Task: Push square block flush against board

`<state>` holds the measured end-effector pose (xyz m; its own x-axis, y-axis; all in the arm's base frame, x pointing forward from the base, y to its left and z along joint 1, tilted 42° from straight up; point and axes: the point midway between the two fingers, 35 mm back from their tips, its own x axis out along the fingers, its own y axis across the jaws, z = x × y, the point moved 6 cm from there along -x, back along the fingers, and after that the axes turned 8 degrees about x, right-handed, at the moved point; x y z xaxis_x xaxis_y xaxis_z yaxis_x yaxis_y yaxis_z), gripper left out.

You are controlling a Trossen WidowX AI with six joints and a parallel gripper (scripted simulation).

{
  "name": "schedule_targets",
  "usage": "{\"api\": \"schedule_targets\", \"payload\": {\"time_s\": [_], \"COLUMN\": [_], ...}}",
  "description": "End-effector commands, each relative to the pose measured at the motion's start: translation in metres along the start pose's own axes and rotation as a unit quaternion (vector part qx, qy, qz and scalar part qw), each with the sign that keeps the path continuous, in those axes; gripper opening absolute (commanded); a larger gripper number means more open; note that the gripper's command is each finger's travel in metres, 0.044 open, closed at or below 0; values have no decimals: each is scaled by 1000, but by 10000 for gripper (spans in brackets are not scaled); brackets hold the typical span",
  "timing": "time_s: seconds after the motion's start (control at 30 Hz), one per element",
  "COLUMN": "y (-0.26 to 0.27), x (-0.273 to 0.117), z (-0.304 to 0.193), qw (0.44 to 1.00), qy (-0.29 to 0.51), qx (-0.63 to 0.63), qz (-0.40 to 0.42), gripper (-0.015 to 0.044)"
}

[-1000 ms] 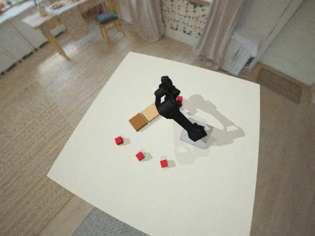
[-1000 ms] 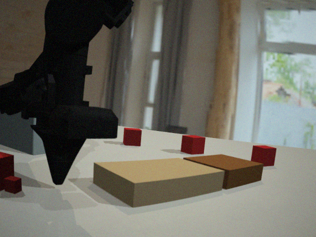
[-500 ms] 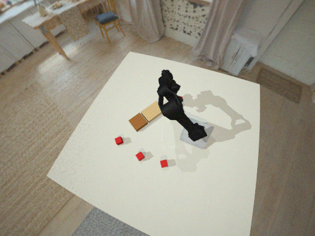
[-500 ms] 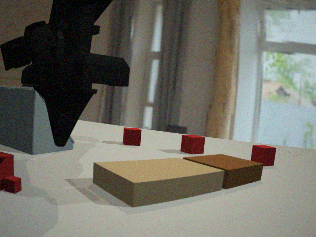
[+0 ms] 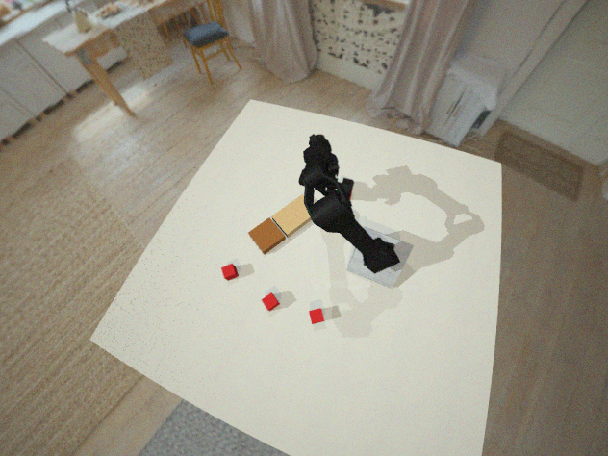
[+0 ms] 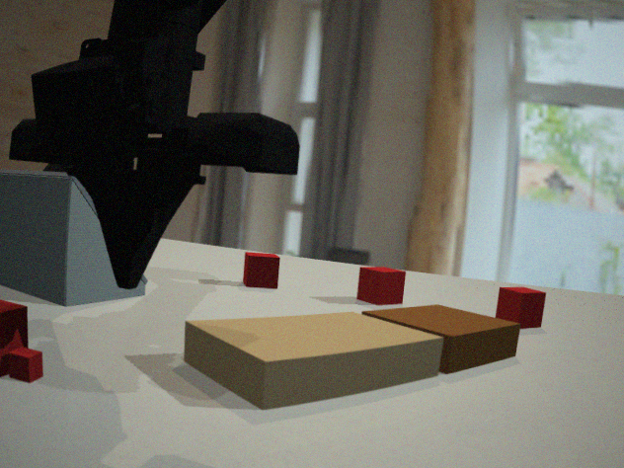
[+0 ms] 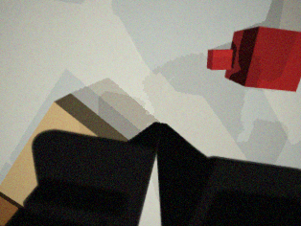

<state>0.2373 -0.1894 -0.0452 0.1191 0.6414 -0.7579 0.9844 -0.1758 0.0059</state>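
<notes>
The tan board [image 5: 292, 215] [image 6: 312, 335] lies flat on the table. The brown square block [image 5: 266, 235] [image 6: 443, 319] [image 7: 7, 212] lies flat at one end of it, with a whole side facing the board's end. A thin dark seam with a pale line shows between them; I cannot tell whether they fully touch. Their long edges look about in line. My gripper [image 6: 128, 286] [image 7: 159, 128] is shut and empty, apart from both parts, off the board's other end. The arm hides its fingertips and that end of the board in the top view.
Three red cubes [image 5: 229, 271] [image 5: 269, 301] [image 5: 316, 316] stand past the block. A larger red piece [image 6: 11, 322] [image 7: 273, 59] with a small red cube [image 6: 28, 364] [image 7: 219, 59] stands beyond the board's other end. A grey-blue box shape [image 6: 33, 236] stands behind the gripper.
</notes>
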Motion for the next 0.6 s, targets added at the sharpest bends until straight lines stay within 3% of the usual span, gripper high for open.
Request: {"api": "schedule_targets", "payload": {"time_s": [0.0, 0.57], "y": [3, 11], "x": [-1, -1], "z": [-1, -4], "qw": [997, 931], "qy": [2, 2], "qx": [-79, -366], "qz": [2, 1], "gripper": [0, 0]}}
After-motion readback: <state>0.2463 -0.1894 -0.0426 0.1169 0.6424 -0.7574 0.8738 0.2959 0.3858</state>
